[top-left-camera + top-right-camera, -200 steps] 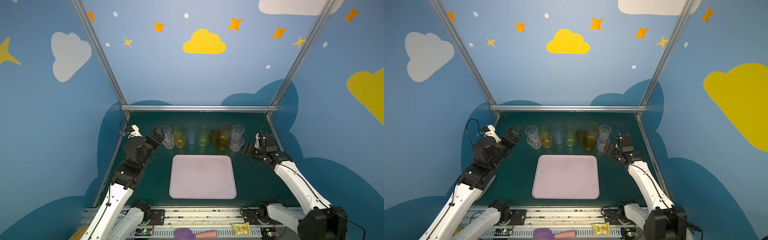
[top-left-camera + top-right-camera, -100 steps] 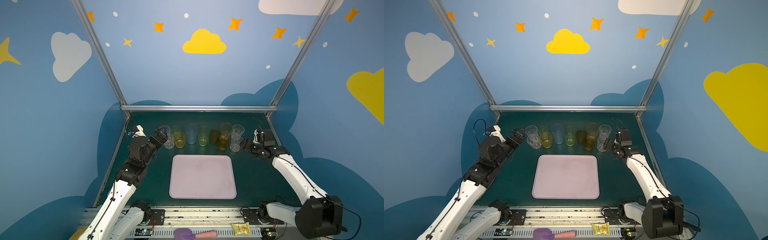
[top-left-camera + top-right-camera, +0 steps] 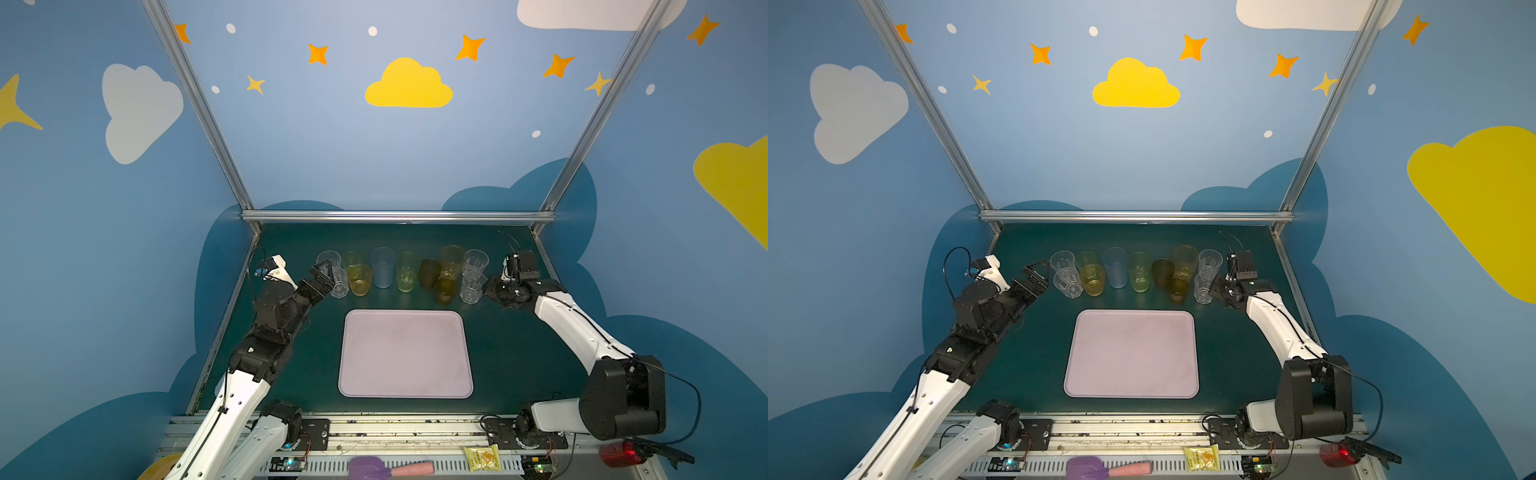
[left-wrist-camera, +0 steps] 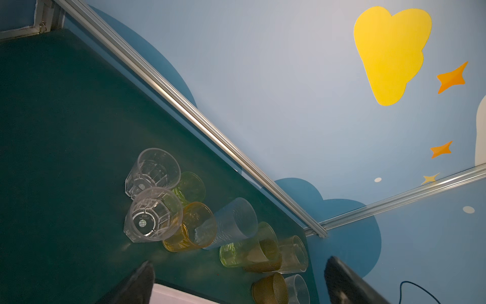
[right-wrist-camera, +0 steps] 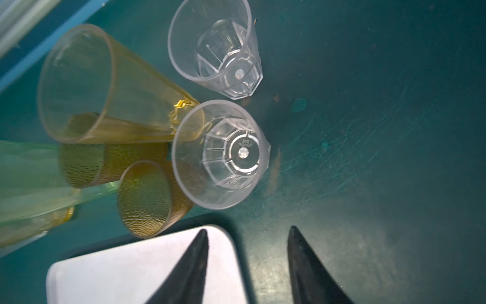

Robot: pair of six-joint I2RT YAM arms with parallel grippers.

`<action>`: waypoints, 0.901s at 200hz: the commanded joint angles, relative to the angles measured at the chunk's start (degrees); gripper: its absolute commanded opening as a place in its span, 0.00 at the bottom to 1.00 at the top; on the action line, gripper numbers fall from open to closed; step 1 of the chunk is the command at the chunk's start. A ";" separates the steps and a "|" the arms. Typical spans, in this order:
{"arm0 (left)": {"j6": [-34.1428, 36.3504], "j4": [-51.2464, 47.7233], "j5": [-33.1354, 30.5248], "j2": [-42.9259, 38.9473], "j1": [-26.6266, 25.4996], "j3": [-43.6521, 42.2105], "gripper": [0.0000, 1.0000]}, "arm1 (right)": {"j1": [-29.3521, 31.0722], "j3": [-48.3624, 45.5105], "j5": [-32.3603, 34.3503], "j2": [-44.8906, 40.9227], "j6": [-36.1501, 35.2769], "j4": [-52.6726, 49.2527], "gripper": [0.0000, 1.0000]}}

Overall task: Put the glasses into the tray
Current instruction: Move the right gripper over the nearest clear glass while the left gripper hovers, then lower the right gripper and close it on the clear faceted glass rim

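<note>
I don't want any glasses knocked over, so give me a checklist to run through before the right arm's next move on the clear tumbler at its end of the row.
1. Room on the tray: ok, nothing on it.
2. The clear tumbler upright: ok.
3. Tumbler between the jaws of the right gripper: not ok, it stands ahead of the fingertips.
4. Gap to the brown tumbler beside it: cannot tell, they may touch.
5. State of the left gripper: ok, open, at the row's opposite end.
</note>
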 commanded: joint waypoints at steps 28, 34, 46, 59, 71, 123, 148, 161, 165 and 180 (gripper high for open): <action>1.07 2.37 0.98 -0.34 0.15 -1.08 1.00 | -1.53 1.82 -0.26 2.98 0.71 3.62 0.40; 1.06 2.57 1.13 -0.29 0.14 -1.17 1.00 | -1.74 1.95 -0.51 3.37 0.87 3.82 0.39; 0.80 2.93 1.32 -0.19 0.15 -1.40 1.00 | -1.97 2.16 -0.91 4.19 1.04 4.34 0.39; 0.75 3.38 1.75 0.00 0.15 -1.54 1.00 | -2.07 2.28 -1.15 5.06 1.42 4.94 0.39; 0.57 3.63 2.18 0.27 0.15 -1.55 1.00 | -2.17 2.20 -1.27 5.59 1.77 5.60 0.36; -0.28 4.53 3.27 1.56 0.15 -1.78 1.00 | -2.38 2.40 -2.04 7.93 2.10 7.50 0.32; -0.31 4.66 3.10 1.61 0.14 -1.93 1.00 | -2.47 2.49 -1.47 8.75 2.61 8.31 0.32; -0.44 5.07 3.09 1.69 0.14 -2.15 1.00 | -2.47 2.42 -0.72 9.13 3.16 8.39 0.32; -0.52 5.25 3.15 1.69 0.15 -2.23 1.00 | -2.47 2.39 -0.56 9.30 3.23 8.54 0.32; -0.68 5.85 3.50 1.80 0.15 -2.41 1.00 | -2.55 2.31 -0.36 9.74 3.41 9.09 0.31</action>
